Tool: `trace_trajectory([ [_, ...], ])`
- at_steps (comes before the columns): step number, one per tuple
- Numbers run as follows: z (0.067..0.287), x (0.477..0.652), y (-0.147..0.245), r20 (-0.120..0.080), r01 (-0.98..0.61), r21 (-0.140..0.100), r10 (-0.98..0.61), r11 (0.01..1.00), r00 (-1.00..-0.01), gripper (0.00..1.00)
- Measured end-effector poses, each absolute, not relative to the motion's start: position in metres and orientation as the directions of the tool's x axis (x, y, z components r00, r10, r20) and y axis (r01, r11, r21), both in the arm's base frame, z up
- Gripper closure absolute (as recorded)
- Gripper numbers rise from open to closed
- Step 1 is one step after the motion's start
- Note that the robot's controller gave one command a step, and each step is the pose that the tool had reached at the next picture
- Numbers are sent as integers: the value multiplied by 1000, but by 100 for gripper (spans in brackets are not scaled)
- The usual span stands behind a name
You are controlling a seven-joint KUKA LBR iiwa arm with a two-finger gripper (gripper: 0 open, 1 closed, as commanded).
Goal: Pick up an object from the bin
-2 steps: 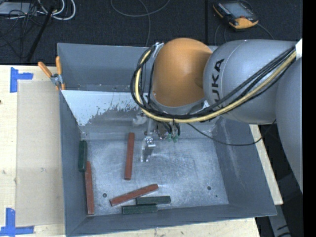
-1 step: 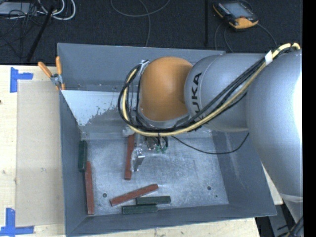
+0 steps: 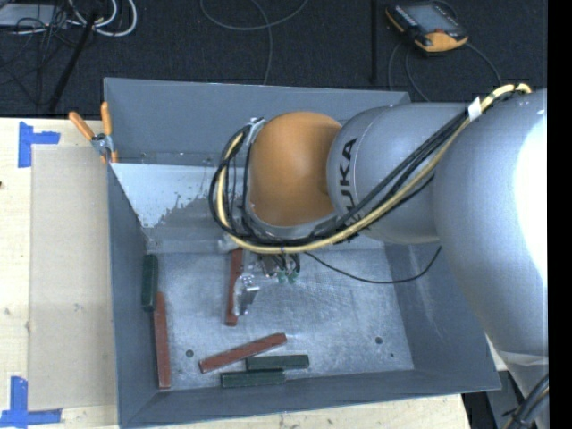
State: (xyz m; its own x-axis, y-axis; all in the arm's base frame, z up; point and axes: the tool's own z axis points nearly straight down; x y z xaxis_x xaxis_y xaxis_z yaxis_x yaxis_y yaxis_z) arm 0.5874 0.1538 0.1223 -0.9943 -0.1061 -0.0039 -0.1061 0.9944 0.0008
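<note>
Reddish-brown flat stick, narrow and straight, possibly wood or plastic: that is the piece lying nearest the jaws, out on the floor of the grey metal bin near its middle, running away from you towards the back slope. The jaws hang just beside its right edge, under the orange wrist cover, and you cannot tell whether they are wide, narrow or closed on it.

Judge it as light and stiff, so it should not bend or sag. It looks thin and lies flat on the metal, so expect it to slide or tip rather than lift cleanly. Take it across its narrow width near mid-length, so it hangs level.

Well apart from it lie a similar long brown stick and a dark green short bar along the left wall, and another brown stick with two dark green bars near the front.

The only legible writing is "KUKA" on the arm's silver housing; the sticks carry no label you can read.
</note>
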Motion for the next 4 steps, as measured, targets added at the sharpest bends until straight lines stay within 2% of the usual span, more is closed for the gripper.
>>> trace_trajectory([
  [1,111,580,149,12,-155,-1,-155,988,-988,0],
  [2,76,583,142,-11,-416,1,-416,910,-909,100],
  [3,76,583,142,-11,-415,1,-415,910,-910,100],
  [4,223,573,138,-5,-405,0,-405,914,-914,100],
])
